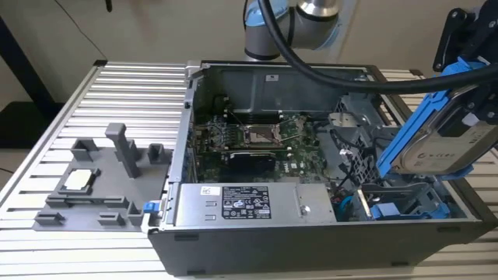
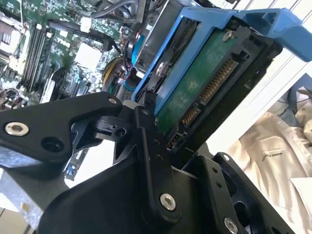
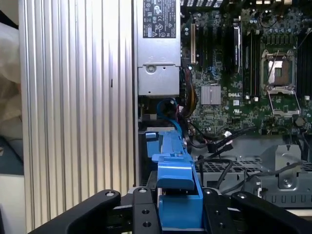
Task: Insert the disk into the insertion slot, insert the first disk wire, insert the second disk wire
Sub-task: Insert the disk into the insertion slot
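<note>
First wrist view, nearest item: gripper (image 3: 178, 212) w/ black fingers (image 3: 142, 209) pinching the disk (image 3: 175, 178) across its blue carrier frame. Frame sits clamped between both fingers, no gap seen. Second wrist view shows the disk's underside: green circuit board and connector row face that cam. Grip judged secure, not verified.

Disk posn: off the table, in the air over the exterior view's right end of the computer case (image 1: 311, 251). Exterior view shows it steeply tilted. Long axis runs from low, over the case interior, up toward the exterior view's upper right. Silver face w/ pale label is toward cam.

Key relation: the insertion slot (image 1: 400, 195), in the grey drive cage at that right end, lies below the disk's lower end and apart from it. Disk not entered; no contact w/ cage seen. Long axis appears not yet lined up w/ the bay opening. That is judgement only, as the opening's mouth is hard to make out. A second blue carrier (image 1: 385, 210) sits low in the cage area.

Farther: silver power-supply box (image 1: 249, 204) along the case's near side, motherboard (image 1: 249, 140) behind it. Beside the case, the ribbed metal table (image 1: 116, 99) carries a grey fixture (image 1: 101, 175) at the exterior view's left. Wire steps judged not begun, since disk is outside the slot.
</note>
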`<action>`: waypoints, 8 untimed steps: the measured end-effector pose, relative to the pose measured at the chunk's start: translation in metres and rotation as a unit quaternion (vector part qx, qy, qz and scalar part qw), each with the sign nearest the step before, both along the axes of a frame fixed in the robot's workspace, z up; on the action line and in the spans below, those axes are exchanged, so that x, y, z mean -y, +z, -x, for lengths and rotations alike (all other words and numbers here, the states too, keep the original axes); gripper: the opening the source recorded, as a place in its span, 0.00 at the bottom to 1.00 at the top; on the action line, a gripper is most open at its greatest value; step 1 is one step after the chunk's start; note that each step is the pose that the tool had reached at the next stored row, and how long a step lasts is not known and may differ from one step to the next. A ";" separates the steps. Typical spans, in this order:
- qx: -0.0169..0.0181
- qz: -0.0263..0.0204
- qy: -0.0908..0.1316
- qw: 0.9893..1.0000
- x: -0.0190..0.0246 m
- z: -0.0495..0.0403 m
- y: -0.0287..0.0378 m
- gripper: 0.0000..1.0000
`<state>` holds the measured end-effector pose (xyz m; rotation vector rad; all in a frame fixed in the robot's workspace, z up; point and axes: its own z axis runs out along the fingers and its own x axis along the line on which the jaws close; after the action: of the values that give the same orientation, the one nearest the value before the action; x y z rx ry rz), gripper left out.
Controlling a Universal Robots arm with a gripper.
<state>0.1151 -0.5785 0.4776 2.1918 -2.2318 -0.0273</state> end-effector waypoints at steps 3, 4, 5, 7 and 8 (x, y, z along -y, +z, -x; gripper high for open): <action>0.002 0.000 0.000 1.000 0.0000 0.0000 -0.0032 0.33; 0.002 0.000 0.000 1.000 0.0000 0.0000 -0.0040 0.33; 0.003 0.000 0.000 1.000 -0.0001 0.0000 -0.0048 0.33; 0.004 0.000 0.000 1.000 -0.0001 0.0000 -0.0060 0.33; 0.004 -0.001 0.000 1.000 -0.0001 0.0000 -0.0066 0.33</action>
<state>0.1151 -0.5784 0.4709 2.1967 -2.2368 -0.0192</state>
